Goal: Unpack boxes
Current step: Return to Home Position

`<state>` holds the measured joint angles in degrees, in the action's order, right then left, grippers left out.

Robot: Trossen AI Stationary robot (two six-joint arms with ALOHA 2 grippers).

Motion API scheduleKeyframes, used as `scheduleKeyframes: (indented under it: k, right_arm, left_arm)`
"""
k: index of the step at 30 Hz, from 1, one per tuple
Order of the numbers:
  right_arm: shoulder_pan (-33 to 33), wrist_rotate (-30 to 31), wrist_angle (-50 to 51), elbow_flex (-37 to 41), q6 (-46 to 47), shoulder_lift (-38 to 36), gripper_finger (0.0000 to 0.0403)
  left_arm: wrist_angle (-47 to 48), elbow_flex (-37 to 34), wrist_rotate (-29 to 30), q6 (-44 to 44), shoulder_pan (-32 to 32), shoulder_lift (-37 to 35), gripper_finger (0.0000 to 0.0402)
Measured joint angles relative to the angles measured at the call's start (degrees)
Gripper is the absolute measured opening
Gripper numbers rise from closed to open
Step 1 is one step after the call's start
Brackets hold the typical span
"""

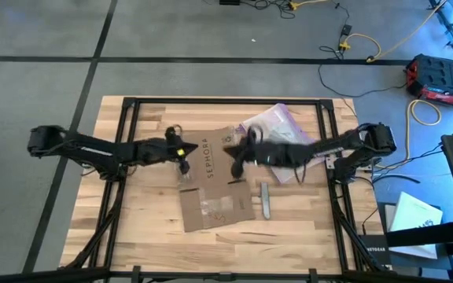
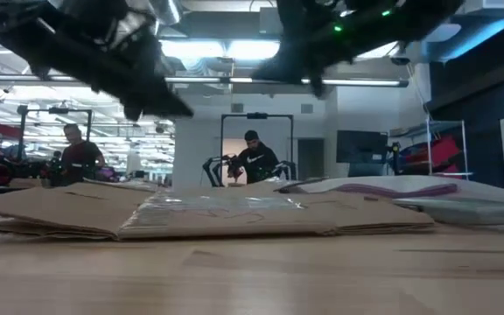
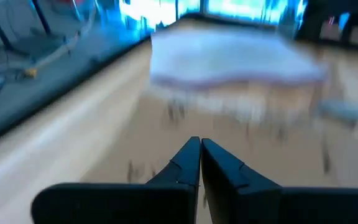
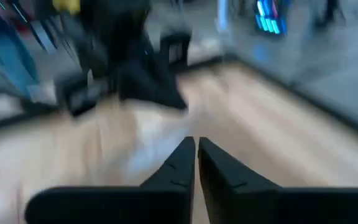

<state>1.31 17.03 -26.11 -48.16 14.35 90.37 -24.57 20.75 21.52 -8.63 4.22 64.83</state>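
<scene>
A brown cardboard box (image 1: 211, 189) with black "SEPHORA" lettering lies opened out flat on the middle of the table, also seen in the low view (image 2: 68, 210). A small clear plastic packet (image 1: 212, 207) (image 2: 213, 206) rests on its near part. My left gripper (image 1: 184, 167) (image 3: 199, 152) hovers over the cardboard's left edge with its fingers shut on nothing. My right gripper (image 1: 237, 169) (image 4: 196, 149) hovers over the cardboard's right part, also shut and holding nothing. In the low view both arms hang well above the cardboard.
A clear plastic bag with a purple edge (image 1: 278, 124) (image 2: 392, 186) lies at the far right of the cardboard. A small grey tool (image 1: 266, 201) lies on the wood just right of the cardboard. Bare wood spreads to the left and near sides. People stand in the room beyond.
</scene>
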Motion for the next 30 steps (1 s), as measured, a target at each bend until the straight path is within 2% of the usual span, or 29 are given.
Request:
scheduleKeyframes:
  k: [3, 6, 9, 13, 15, 17, 22, 24, 30]
  right_arm:
    - [-7.37, -12.14, -12.42, 0.0, -1.8, 0.0, 0.0001]
    - [-14.01, -25.94, -23.99, 0.0, 1.86, 0.0, 0.0]
    - [-19.08, -33.22, -29.86, 0.0, 8.31, -1.24, 0.0]
    - [-21.2, -34.67, -32.31, 0.0, 8.72, -6.95, 0.0]
    - [-21.64, -35.04, -29.96, 0.0, 6.91, -11.64, 0.0]
    - [-21.66, -34.97, -22.93, 0.0, 3.74, -18.1, 0.0]
    - [-21.58, -34.17, 3.28, 0.15, -7.8, -37.15, 0.0]
    - [-21.56, -32.66, 8.62, 1.69, -9.75, -44.26, 0.0]
    - [-21.58, -25.43, 6.79, 14.25, -7.01, -63.04, 0.0]
  left_arm:
    - [-2.07, -0.02, -5.85, -0.23, 3.17, -6.09, 0.0]
    - [-7.19, -0.02, -14.12, -0.48, 7.31, -11.26, 0.0]
    - [-12.41, 0.4, -19.07, -1.94, 11.04, -15.78, 0.0]
    - [-12.57, 3.78, -19.3, -0.22, 13.98, -21.56, 0.0]
    - [-11.52, 5.91, -19.63, 0.72, 15.02, -23.9, 0.0]
    - [-9.33, 7.94, -21.59, 1.1, 15.91, -26.15, 0.0]
    - [-0.22, 10.34, -29.55, 0.4, 16.19, -32.8, 0.0]
    - [6.0, 10.32, -30.29, 1.25, 16.12, -36.6, 0.0]
    - [19.18, 9.42, -27.1, 1.95, 16.69, -50.13, 0.0]
